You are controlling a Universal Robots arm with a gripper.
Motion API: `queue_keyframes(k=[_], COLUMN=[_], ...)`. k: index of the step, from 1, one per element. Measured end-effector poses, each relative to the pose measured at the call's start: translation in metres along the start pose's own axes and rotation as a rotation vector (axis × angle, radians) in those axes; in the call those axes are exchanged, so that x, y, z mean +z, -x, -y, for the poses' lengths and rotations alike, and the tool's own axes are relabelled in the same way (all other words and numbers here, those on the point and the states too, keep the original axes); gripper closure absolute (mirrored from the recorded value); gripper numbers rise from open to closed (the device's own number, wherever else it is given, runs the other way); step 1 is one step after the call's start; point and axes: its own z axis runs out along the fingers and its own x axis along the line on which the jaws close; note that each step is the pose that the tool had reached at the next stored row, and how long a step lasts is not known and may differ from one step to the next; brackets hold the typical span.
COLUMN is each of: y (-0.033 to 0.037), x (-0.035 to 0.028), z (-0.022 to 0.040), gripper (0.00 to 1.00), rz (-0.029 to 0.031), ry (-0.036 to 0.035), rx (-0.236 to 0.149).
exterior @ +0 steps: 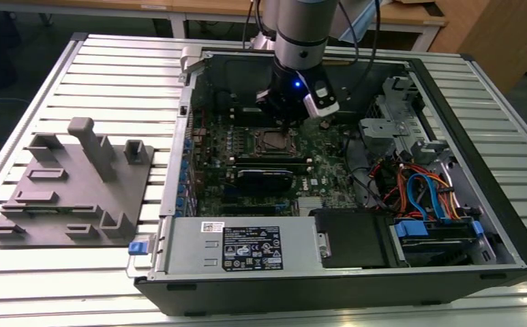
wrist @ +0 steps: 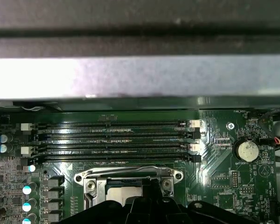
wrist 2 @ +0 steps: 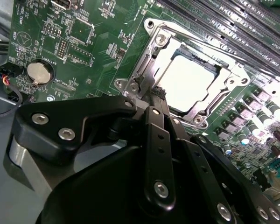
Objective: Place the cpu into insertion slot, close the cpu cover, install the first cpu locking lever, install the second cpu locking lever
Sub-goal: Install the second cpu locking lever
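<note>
The cpu (wrist 2: pixel 186 79) lies flat in the insertion slot (exterior: pixel 268 139), its silver top bright under the light. Around it, the cpu cover (wrist 2: pixel 147 65) is down as a thin metal frame, with the chip showing through the cut-out. My gripper (wrist 2: pixel 155 93) is inside the open computer case, its black fingers (wrist 2: pixel 151 121) pressed together and shut. The tips sit at the edge of the socket, beside a corner of the frame. In the first wrist view the cpu (wrist: pixel 123 192) and the cpu cover (wrist: pixel 128 175) sit just beyond the gripper (wrist: pixel 151 198). I cannot tell how the locking levers stand.
Long black memory slots (wrist: pixel 112 140) run beside the socket, and a coin battery (wrist: pixel 247 150) sits on the green board. The power-supply box (exterior: pixel 241 245) and coloured cables (exterior: pixel 418 191) stand in the case. A grey fixture plate (exterior: pixel 72 184) lies on the table at the exterior view's left.
</note>
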Motion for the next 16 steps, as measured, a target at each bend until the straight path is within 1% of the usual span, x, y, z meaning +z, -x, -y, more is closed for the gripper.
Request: queue_keyframes(k=[11,14,16], y=[0.0000,0.0001,0.0001], x=[-0.0001,-0.0022,-0.0056], z=[0.0001,-0.0001,-0.0003], gripper=[0.90,0.90,0.90], rz=[0.0000,0.0000,0.0000], ry=[-0.0002,-0.0002,-0.0003], rx=[0.000,0.000,0.000])
